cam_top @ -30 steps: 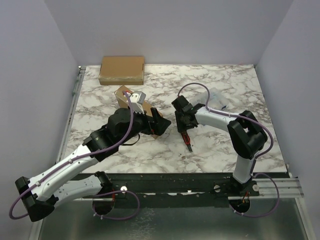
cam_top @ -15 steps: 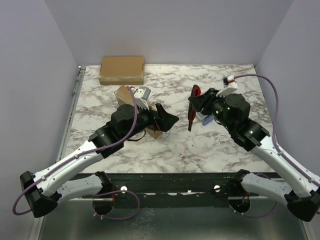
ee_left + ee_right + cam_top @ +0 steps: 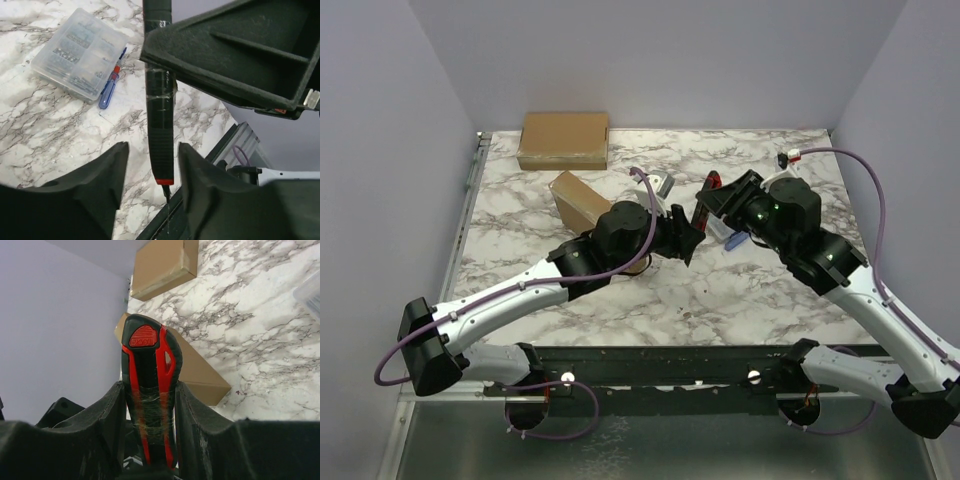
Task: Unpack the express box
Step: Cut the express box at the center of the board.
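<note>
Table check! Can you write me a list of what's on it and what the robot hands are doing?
Surface: marble table, grey-veined.
Job's things: cardboard box beside the left arm; flat cardboard box in the far left corner; red-black knife held off the table.
Clutter: clear parts case with a blue screwdriver lying against it.
Grippers: left gripper jaws open, close to the knife's tip end; right gripper jaws shut on the knife.
Cables: purple cables loop along both arms; no snag seen.
Surroundings: plain lilac walls on three sides.
</note>
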Robot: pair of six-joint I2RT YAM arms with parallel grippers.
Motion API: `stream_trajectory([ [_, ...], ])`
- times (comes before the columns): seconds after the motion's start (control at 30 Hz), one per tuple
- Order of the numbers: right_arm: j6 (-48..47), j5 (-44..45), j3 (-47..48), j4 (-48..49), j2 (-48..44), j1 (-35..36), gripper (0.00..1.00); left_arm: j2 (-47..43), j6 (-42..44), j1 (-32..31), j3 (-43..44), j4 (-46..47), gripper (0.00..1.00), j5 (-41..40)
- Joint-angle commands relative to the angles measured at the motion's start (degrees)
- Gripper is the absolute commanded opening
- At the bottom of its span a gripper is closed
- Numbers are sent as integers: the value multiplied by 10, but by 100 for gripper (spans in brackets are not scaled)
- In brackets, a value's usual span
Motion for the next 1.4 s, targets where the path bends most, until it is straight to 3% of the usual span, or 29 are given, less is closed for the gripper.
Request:
stream_trajectory([
  [0.0, 32, -32, -10, 0, -20, 1, 1, -6, 12, -2, 4, 5, 39, -9],
  [0.17, 24, -75, -20, 3, -30, 1, 2, -31, 22, -2, -12, -20, 11, -5],
  [0.23, -21, -105, -34, 34, -35, 1, 24, -42, 32, -1, -15, -33, 0, 6],
  [0.37, -183, -163, -27, 2, -34, 1, 82, -76, 65, 2, -25, -79, 0, 33],
  [0.43, -272, -180, -20, -31, -28, 1, 90, -95, 90, 4, -32, -108, 0, 56],
  [0.57, -352, -197, -21, -68, -29, 1, 92, -147, 123, 5, -50, -162, 0, 37],
  [0.67, -314, -237, -32, -35, -34, 1, 94, -191, 123, 5, -71, -167, 0, -7],
  [0.87, -192, -397, -76, 131, -17, 1, 94, -214, 113, 5, -73, -162, 0, -44],
  [1.03, 33, -209, -64, 120, 6, 13, 91, -203, 110, 1, -69, -166, 0, -170],
  [1.2, 106, 75, 52, -23, 70, 102, 91, -155, 163, -10, -61, -167, 0, -304],
  [1.37, 106, 113, 173, -108, 188, 110, 90, -129, 203, -26, -43, -143, 0, -333],
])
